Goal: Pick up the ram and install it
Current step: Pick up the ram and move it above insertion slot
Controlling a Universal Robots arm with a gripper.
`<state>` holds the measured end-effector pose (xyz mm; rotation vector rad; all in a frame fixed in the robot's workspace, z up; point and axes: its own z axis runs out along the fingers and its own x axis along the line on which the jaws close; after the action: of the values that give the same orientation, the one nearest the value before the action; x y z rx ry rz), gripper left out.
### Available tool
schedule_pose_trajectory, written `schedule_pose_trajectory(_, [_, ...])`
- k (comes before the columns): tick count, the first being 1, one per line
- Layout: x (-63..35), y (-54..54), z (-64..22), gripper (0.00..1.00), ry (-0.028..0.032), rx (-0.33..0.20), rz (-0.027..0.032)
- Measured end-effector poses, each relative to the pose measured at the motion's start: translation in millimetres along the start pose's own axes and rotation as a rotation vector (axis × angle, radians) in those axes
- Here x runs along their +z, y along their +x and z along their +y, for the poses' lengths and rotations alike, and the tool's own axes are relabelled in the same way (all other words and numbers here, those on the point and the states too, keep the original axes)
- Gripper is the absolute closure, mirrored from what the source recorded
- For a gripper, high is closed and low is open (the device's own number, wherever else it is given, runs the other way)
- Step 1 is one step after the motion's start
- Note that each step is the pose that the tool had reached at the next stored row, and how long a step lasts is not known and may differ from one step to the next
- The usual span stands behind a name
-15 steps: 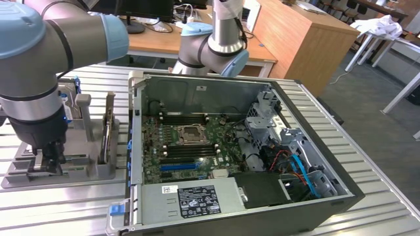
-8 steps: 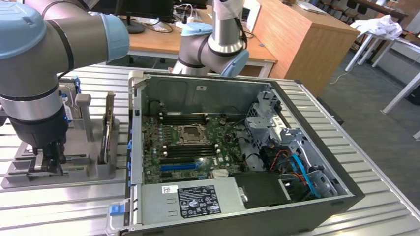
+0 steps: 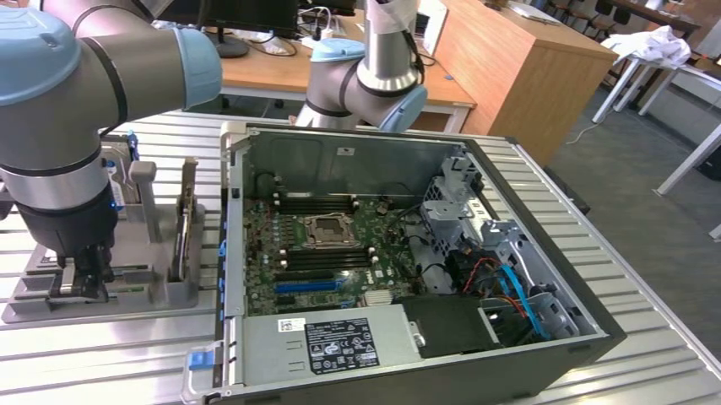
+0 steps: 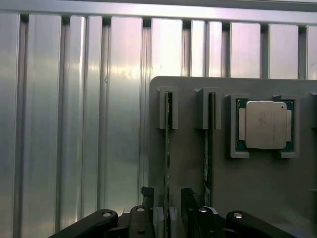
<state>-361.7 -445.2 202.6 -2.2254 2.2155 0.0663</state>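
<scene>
Two ram sticks stand on edge in slots of a grey holder (image 4: 247,198): one ram stick (image 4: 168,144) and a second (image 4: 208,144) beside it. My gripper (image 4: 167,210) is open, and its dark fingers (image 4: 147,206) stand either side of the first stick's end, apart from it. In the exterior view my gripper (image 3: 84,274) points down into the holder (image 3: 158,291) at that view's left. It hides the first stick there.
A silver processor chip (image 4: 265,125) lies in the holder's pocket beside the sticks. An open computer case (image 3: 563,337) stands to the exterior view's right of the holder, with its motherboard (image 3: 327,245) exposed. A blue-and-white hard drive (image 3: 118,173) stands behind my arm. The table (image 4: 74,124) is ribbed metal.
</scene>
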Motion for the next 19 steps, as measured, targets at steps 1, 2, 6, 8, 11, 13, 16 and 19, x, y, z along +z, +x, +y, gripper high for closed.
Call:
schedule_pose_trajectory(1, [0.0,0.0,0.0,0.64,-0.0001,0.000,0.0001])
schedule_pose_trajectory(2, [0.0,0.0,0.0,0.64,-0.0001,0.000,0.0001])
schedule_pose_trajectory(6, [0.5,0.0,-0.1,0.64,0.0000,0.000,0.0000])
schedule_pose_trajectory(8, [0.8,0.1,-0.2,0.64,0.0001,0.000,0.0000])
schedule_pose_trajectory(11, [1.3,0.4,-0.4,0.64,0.0002,0.000,-0.0002])
schedule_pose_trajectory(13, [1.2,0.8,-0.4,0.64,0.0000,0.000,-0.0001])
schedule_pose_trajectory(16, [1.2,0.9,-0.4,0.64,0.0001,0.000,-0.0001])
schedule_pose_trajectory(19, [1.2,1.0,-0.4,0.64,0.0000,0.000,0.0000])
